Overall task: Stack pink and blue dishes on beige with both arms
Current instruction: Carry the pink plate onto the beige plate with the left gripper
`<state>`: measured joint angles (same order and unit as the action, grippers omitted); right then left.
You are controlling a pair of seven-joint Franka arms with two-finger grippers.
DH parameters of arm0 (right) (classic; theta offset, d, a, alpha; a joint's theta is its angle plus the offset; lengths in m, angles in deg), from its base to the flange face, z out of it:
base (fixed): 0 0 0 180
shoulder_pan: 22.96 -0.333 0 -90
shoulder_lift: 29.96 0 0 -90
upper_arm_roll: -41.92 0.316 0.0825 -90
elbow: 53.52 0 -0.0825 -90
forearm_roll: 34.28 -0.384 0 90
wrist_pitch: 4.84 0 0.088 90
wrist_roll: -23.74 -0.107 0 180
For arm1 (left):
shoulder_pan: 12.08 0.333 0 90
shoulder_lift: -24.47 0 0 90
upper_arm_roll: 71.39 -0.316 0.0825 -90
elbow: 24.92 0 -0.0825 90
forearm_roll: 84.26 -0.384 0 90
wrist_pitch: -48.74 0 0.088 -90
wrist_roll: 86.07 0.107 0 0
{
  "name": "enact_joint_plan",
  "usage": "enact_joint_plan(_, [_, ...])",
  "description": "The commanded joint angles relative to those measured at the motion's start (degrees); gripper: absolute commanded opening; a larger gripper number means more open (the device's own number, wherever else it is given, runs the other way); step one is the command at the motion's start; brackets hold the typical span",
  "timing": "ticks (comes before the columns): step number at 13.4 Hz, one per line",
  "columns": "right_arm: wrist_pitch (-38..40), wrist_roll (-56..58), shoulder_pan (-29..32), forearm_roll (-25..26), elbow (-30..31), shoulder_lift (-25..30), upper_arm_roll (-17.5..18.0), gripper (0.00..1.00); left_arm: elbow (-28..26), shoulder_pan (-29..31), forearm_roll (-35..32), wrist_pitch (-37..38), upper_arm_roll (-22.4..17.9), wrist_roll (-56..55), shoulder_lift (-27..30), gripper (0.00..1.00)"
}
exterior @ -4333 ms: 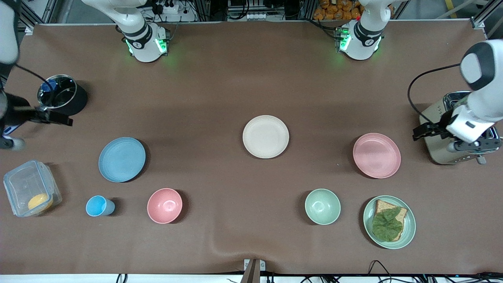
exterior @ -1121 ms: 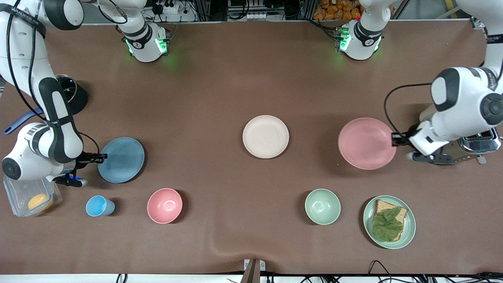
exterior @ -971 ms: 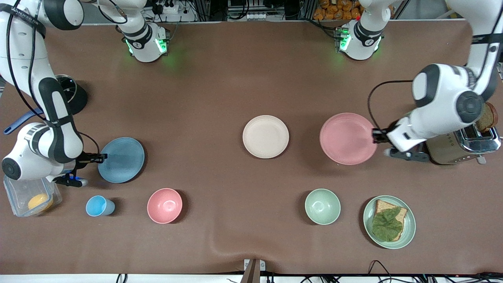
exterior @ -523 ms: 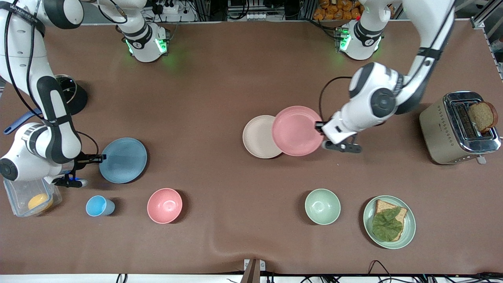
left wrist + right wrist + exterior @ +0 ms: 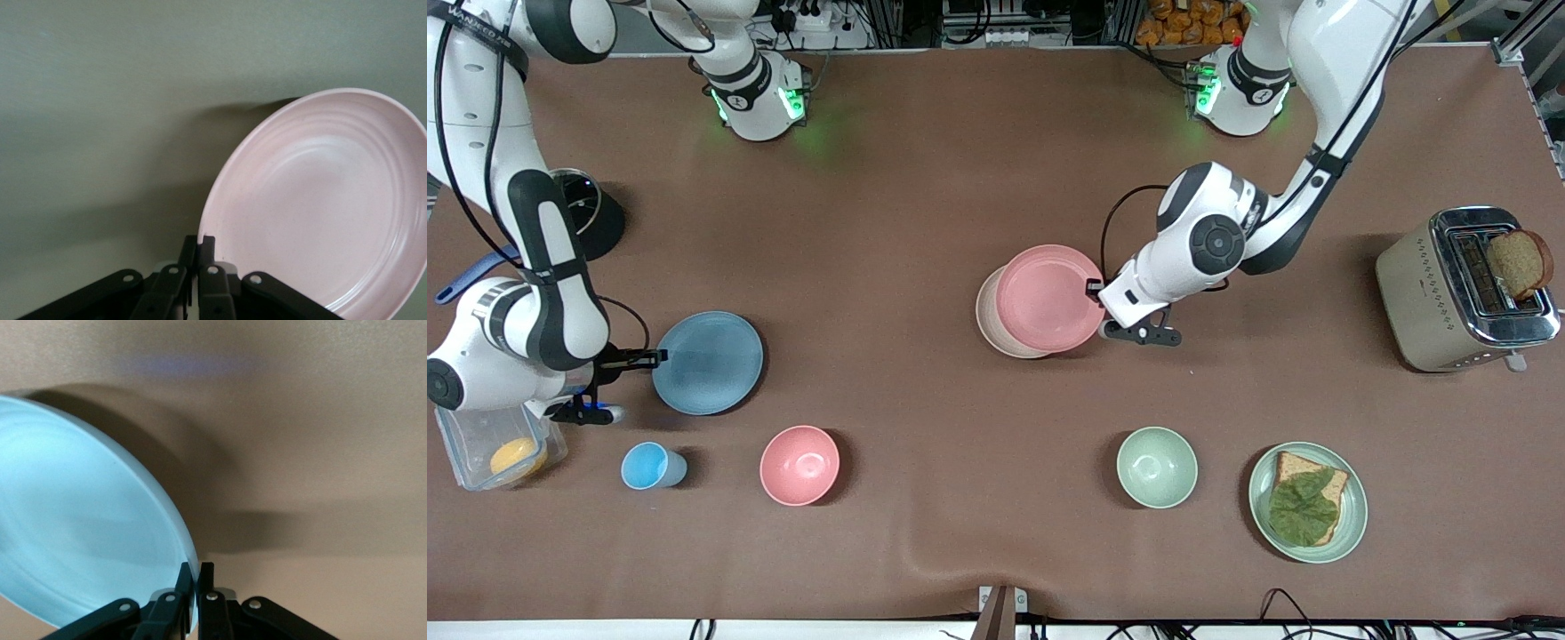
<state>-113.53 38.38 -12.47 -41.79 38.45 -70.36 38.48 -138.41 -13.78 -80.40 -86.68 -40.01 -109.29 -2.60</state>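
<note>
The left gripper (image 5: pixel 1092 289) is pinching the rim of the pink plate (image 5: pixel 1049 298) and is holding it over the beige plate (image 5: pixel 989 327), covering most of it. The right gripper (image 5: pixel 660 357) is pinching the edge of the blue plate (image 5: pixel 710 363), which is lying near the right arm's end of the table (image 5: pixel 925 178).

A pale pink plate (image 5: pixel 1049 298) overlaps a cream-beige plate (image 5: pixel 989 322) at centre frame on a brown table (image 5: pixel 925 178), with a light blue plate (image 5: pixel 710 363) at left, a pink bowl (image 5: pixel 799 465) and blue cup (image 5: pixel 645 466) lower left, and a pale green bowl (image 5: pixel 1157 467) lower right.
</note>
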Motion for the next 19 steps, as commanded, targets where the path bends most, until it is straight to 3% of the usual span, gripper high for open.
enact_joint_plan(1, [0.94,2.57,-0.04,-0.57,0.23,1.38,0.10,0.00,4.15,-3.82,-0.69,-0.45,-0.53,-5.59,-3.42,0.00])
enact_joint_plan(4, [2.69,3.20,-0.12,-0.57,-1.17,1.38,0.10,0.00,4.33,-4.27,-5.87,-0.45,-0.70,-8.24,-4.92,0.00])
enact_joint_plan(12, [5.24,3.11,-1.17,-0.57,-1.09,4.37,0.10,0.00,3.45,-4.18,-5.97,-0.45,-0.70,-10.00,-5.80,0.00])
enact_joint_plan(13, [5.42,3.11,-1.18,-0.57,-1.09,4.54,0.10,0.00,3.71,-4.27,-5.97,-0.45,-0.70,-10.18,-5.97,0.28])
enact_joint_plan(14, [5.42,3.20,-1.09,-0.57,-1.09,4.89,0.10,0.00,3.80,-4.01,-5.97,-0.45,-0.70,-10.44,-6.15,0.99])
enact_joint_plan(17, [6.91,2.58,-1.18,-0.66,-1.09,5.95,0.27,0.00,4.33,-1.65,-6.05,0.16,-0.70,-10.27,-4.06,1.00])
enact_joint_plan(19, [8.31,2.14,-1.27,-1.53,-1.09,6.65,0.97,0.00,4.16,-0.24,-6.05,2.95,-0.79,-11.49,3.30,1.00])
